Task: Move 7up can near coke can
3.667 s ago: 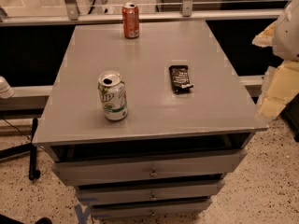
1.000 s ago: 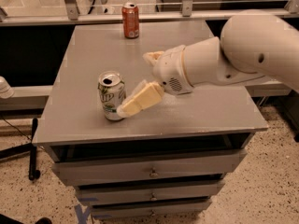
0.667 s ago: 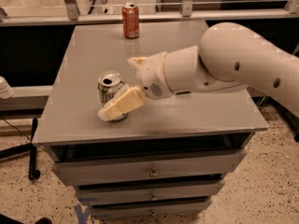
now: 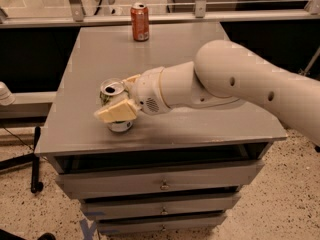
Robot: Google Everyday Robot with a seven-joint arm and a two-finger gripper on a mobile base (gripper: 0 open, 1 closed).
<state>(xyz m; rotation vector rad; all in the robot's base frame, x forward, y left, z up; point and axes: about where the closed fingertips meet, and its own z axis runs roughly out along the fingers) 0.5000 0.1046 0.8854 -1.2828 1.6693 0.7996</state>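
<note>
- White and silver 7up can (image 4: 113, 88) with green markings: stands upright near the front-left of the grey metal drawer cabinet's top (image 4: 200, 39), tab end up and already opened.
- Orange-red coke can (image 4: 140, 21) with a silver top: stands upright at the far edge of the same top, well apart from the 7up can.
- Cream-tipped gripper (image 4: 116, 103) on the robot's white arm (image 4: 240, 79): reaches in from the right and sits at the 7up can's upper half, hiding part of its front wall. I cannot tell whether the jaws are apart or clamped on the can.
- Handling, judged: the can is probably light, perhaps part empty, with a thin, smooth wall that dents under a hard squeeze and slips under a weak one.
- Hold, judged: 1 grip across the middle of the body, moderate force, keeps the can upright; a grip too near the rim invites tipping.
- Risk, judged: any liquid left could spill from the open mouth if the can tilts during the move.
</note>
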